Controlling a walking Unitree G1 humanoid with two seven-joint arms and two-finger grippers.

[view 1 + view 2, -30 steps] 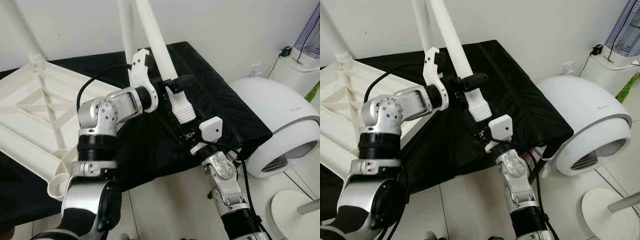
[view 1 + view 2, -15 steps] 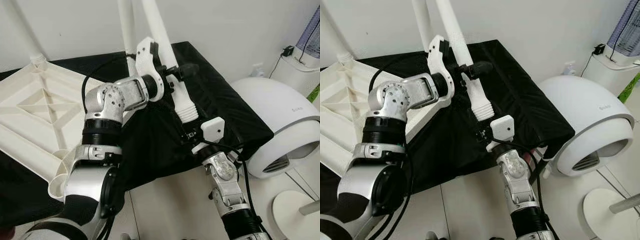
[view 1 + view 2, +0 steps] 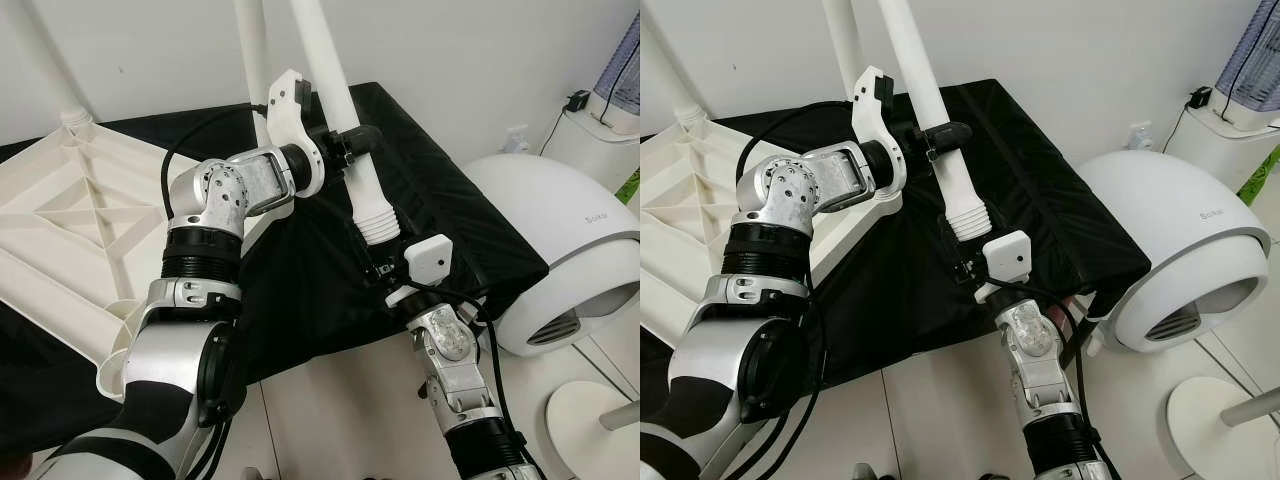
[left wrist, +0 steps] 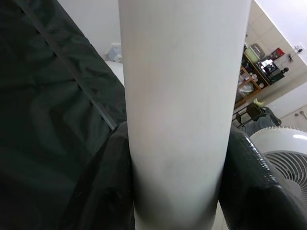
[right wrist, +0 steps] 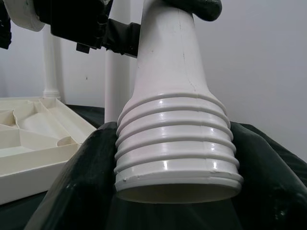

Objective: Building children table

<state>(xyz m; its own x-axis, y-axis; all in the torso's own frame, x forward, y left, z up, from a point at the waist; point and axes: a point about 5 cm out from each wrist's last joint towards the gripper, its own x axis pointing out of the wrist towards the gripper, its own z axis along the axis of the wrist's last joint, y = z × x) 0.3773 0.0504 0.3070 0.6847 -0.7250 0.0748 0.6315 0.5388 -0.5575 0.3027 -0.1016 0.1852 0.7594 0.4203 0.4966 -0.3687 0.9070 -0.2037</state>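
Two end effectors of mine hold one long white plastic table leg [image 3: 345, 120] above the black-draped table [image 3: 440, 215]: my left end effector [image 3: 352, 150] clamps its shaft, my right end effector [image 3: 378, 262] grips its ribbed threaded end. Left of the leg lies the upturned white ribbed tabletop [image 3: 70, 225].

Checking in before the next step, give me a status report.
Left hand clamps white plastic table leg mid-shaft. Right hand grips its threaded end. Nothing obstructing.

The left gripper [image 3: 352, 150] has slid higher up the white table leg [image 3: 345, 120], toward the upper centre of the frame. Its wrist has barely rolled. The leg's threaded end [image 3: 378, 225] has shifted slightly right.
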